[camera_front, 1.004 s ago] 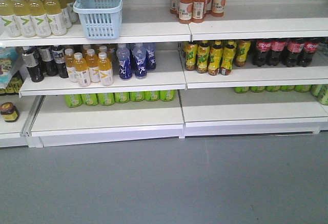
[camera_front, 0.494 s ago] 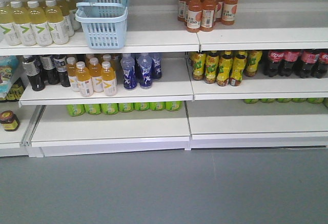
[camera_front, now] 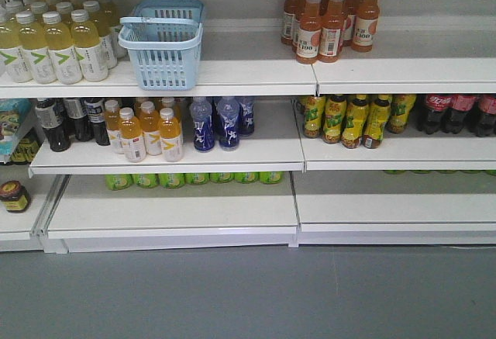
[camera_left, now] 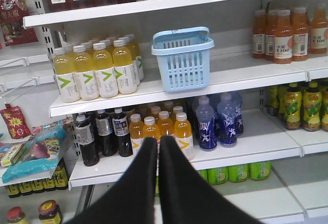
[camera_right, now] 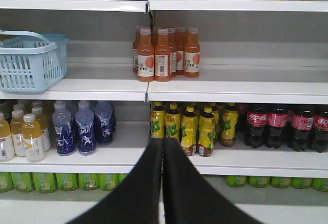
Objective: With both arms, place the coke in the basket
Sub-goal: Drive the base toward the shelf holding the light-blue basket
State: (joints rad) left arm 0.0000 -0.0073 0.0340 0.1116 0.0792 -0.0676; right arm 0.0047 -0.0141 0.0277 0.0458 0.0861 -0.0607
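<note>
Approach step: left gripper (camera_left: 158, 141) and right gripper (camera_right: 163, 142) both show jaws pressed together, holding nothing. Coke (camera_front: 439, 112) waits on the middle shelf at 3 o'clock, basket (camera_front: 161, 44) at 11. Next, open and reach for coke. Since a second ago, the shelves slid right and down in the front view.

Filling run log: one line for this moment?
left pincer: shut, empty | right pincer: shut, empty | coke: on shelf, far right | basket: shelf above, left
</note>
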